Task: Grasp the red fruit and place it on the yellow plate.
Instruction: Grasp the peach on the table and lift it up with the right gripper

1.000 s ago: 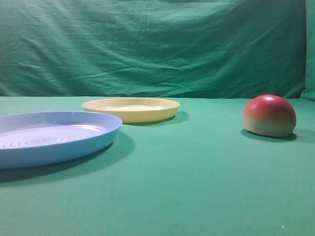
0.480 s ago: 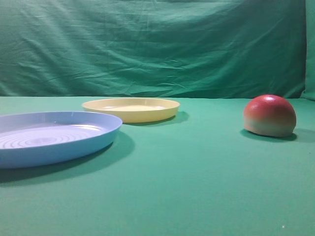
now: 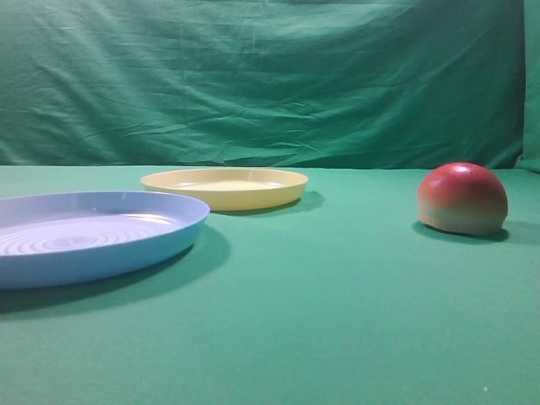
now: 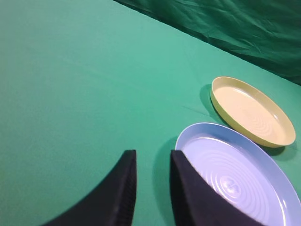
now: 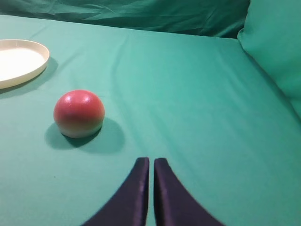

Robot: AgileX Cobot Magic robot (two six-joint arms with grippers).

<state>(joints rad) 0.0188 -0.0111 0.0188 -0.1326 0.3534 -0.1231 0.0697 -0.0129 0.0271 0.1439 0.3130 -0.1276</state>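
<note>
Red fruit [image 3: 462,198] sat untouched on counter [image 3: 337,295], well apart from empty yellow plate [image 3: 224,186]. Right pincer [image 5: 149,162] pressed together, left pincer [image 4: 153,157] slightly spread. Grasp, carry, placing all remained.

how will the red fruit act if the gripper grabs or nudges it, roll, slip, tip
The red fruit sits on its flat base, so a nudge would likely slide it across the green cloth rather than roll it. Its smooth, glossy dome may slip between pinching fingers. It looks rigid, probably not squashy.

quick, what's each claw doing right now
left claw: a narrow gap between its fingers, holding nothing
right claw: closed, holding nothing
</note>
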